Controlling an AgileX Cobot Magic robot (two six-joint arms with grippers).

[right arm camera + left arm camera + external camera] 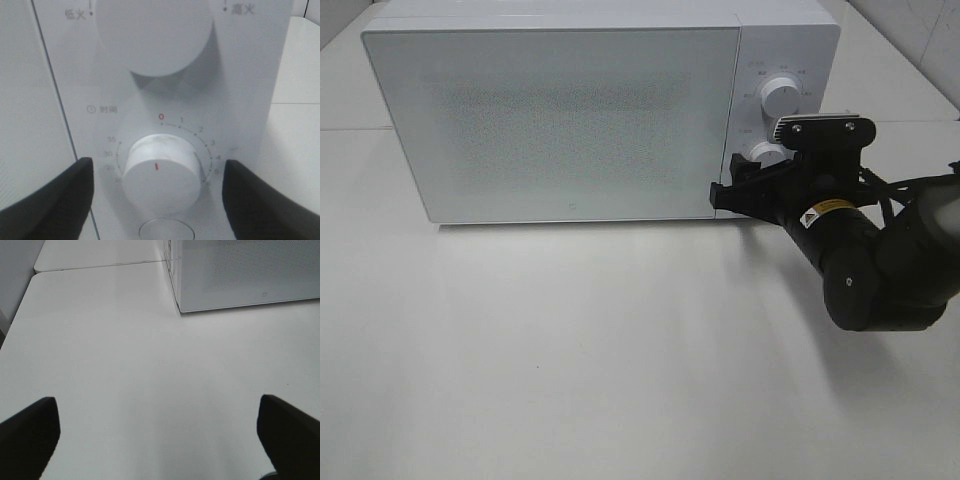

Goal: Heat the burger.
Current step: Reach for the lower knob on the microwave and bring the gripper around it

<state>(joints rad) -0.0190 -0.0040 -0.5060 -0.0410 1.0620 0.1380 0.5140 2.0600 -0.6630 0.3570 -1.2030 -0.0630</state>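
Observation:
The burger is out of view. The white microwave stands at the back of the table with its door closed, which hides the inside. My right gripper is up against the control panel. Its dark fingers stand on either side of the lower timer knob, open, with a gap on each side. The knob's red mark points up towards 0. My left gripper is open over bare table, with nothing between its fingers, and it does not show in the exterior view.
A larger power knob sits above the timer knob, and a round button below it. The white table runs in front of the microwave. In the left wrist view the microwave's lower corner is ahead.

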